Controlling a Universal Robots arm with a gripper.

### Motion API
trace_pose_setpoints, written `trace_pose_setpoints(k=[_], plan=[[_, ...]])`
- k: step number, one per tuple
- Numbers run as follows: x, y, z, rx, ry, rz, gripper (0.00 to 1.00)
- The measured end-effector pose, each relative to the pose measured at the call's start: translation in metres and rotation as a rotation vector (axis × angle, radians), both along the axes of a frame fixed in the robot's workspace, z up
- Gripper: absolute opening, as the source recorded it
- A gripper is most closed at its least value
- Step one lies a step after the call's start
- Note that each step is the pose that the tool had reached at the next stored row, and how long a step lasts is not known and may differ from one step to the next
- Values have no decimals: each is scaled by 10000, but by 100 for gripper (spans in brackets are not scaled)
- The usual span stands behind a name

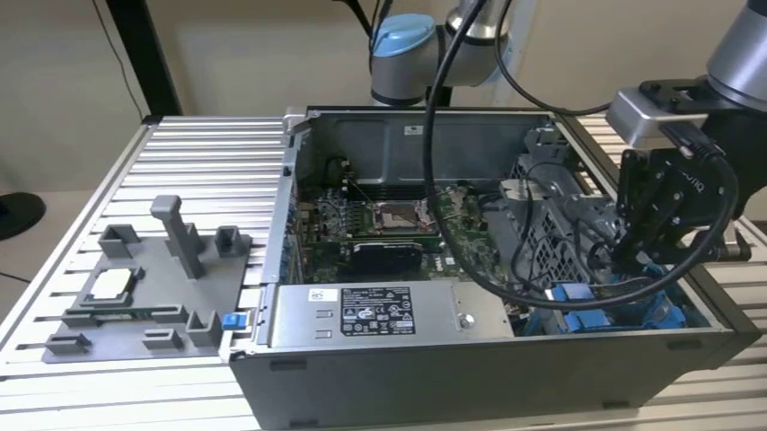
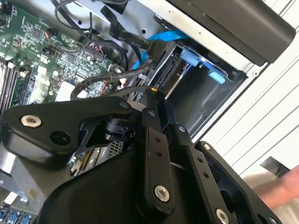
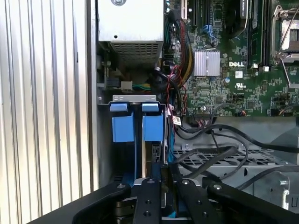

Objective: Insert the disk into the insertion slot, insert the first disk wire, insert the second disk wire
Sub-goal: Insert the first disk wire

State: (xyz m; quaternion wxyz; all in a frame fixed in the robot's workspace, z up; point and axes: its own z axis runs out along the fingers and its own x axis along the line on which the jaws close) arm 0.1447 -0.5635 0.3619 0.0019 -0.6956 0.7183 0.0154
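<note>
Grey perforated cage (image 3: 271, 159), blue disk frame (image 3: 152, 126) slotted, black cables (image 3: 233, 132) crowding narrow-pinched hand (image 3: 164, 168).

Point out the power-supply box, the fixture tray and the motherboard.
power-supply box (image 1: 377, 311), exterior view, its sticker.
fixture tray (image 1: 165, 293), exterior view, bare base.
motherboard (image 3: 224, 93), first wrist view, green board.

Matt black tool (image 3: 166, 171), smooth blue plastic fittings (image 3: 124, 126), ribbed bare-metal table (image 1: 204, 153), matt grey plastic tray (image 1: 126, 337)
</note>
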Motion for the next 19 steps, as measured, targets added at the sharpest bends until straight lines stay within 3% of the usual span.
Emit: trace_pose_setpoints(k=[6, 11, 19], plan=[[78, -15, -43, 0, 0, 182, 0], [96, -28, -80, -4, 0, 452, 0], [100, -41, -139, -1, -17, 452, 0]])
